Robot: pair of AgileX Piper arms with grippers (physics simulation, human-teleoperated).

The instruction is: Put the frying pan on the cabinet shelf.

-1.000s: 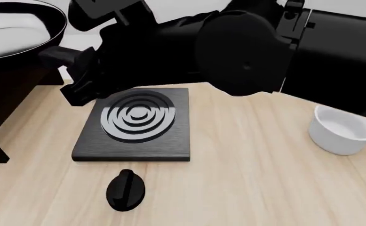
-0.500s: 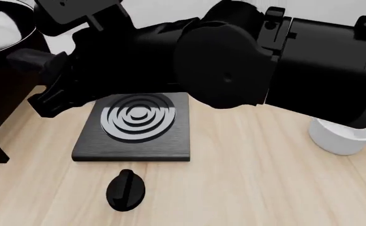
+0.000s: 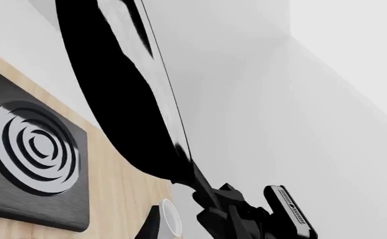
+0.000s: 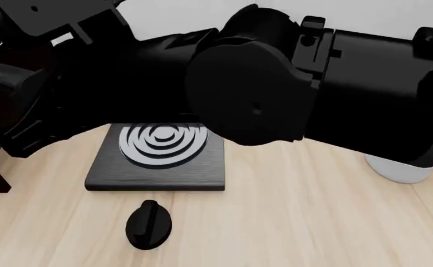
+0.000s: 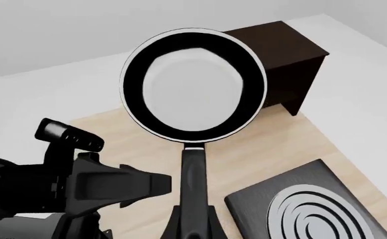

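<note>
The frying pan [image 5: 193,84] is held aloft by its handle, clamped in the right hand [image 5: 192,226], over the cabinet [image 5: 288,64], not yet set down; the left hand's state cannot be told.

One frying pan [image 5: 192,84], one burner plate [image 4: 157,157], one knob [image 4: 149,223], one bowl [image 4: 402,169].

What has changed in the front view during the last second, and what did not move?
The right arm swung further left and now hides more of the burner plate and the white bowl. It carried the frying pan left, almost out of the front view. The right gripper stays closed on the pan's handle. Burner plate, knob and bowl did not move.
</note>
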